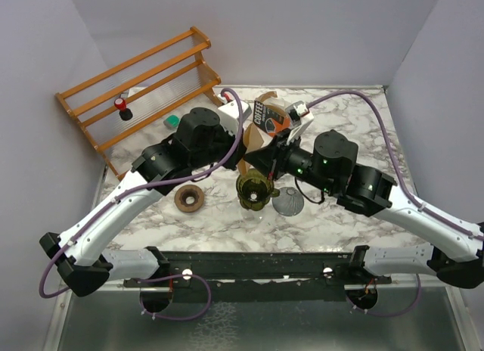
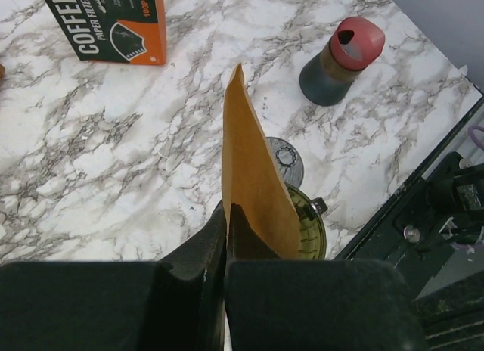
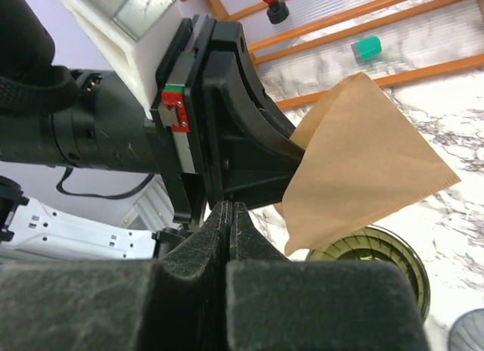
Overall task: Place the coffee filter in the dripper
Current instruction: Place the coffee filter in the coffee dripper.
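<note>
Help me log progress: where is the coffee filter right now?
In the left wrist view, the coffee filter stands on edge at centre frame, pinched in the left gripper, right by the green dripper.

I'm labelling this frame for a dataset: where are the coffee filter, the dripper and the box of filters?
coffee filter [image 3: 363, 162]: right wrist view, middle of the brown paper.
dripper [image 1: 255, 190]: top external view, centre of its green bowl.
filter box [image 2: 113, 26]: left wrist view, its printed front face.
</note>
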